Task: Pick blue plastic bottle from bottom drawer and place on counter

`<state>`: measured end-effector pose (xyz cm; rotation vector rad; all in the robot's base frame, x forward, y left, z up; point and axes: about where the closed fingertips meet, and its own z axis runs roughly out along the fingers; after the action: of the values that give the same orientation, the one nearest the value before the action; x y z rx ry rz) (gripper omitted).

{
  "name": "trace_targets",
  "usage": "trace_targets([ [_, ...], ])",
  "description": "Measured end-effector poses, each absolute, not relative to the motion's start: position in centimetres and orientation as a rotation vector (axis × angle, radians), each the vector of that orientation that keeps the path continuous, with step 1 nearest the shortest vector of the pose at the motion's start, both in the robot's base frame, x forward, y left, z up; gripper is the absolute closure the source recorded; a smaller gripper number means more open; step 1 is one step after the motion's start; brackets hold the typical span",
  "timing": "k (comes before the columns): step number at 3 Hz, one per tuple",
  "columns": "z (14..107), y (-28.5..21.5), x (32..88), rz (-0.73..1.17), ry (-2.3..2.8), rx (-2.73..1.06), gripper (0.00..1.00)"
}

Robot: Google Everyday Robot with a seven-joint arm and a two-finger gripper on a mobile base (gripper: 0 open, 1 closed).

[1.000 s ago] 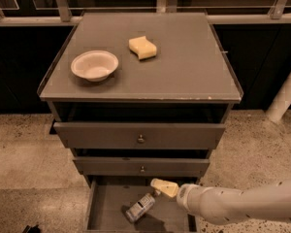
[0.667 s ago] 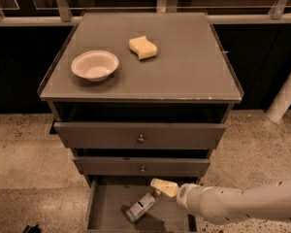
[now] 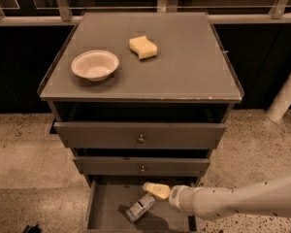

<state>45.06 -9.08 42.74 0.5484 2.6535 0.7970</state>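
The blue plastic bottle lies on its side on the floor of the open bottom drawer, near the middle. My gripper reaches in from the right on a white arm, its cream fingers just above and to the right of the bottle. The counter is the flat grey top of the cabinet, above the three drawers.
A white bowl and a yellow sponge sit on the counter's left and middle back. The top drawer is pulled out a little, the middle drawer slightly. A white pole stands at the right. Speckled floor surrounds the cabinet.
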Motion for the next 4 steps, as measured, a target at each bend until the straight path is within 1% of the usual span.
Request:
trace_targets([
  [1, 39.9, -6.7, 45.6, 0.866, 2.715, 0.463, 0.0],
  [2, 37.7, -5.3, 45.9, 0.903, 2.766, 0.426, 0.0],
  [4, 36.8, -5.1, 46.0, 0.905, 2.734, 0.476, 0.0],
])
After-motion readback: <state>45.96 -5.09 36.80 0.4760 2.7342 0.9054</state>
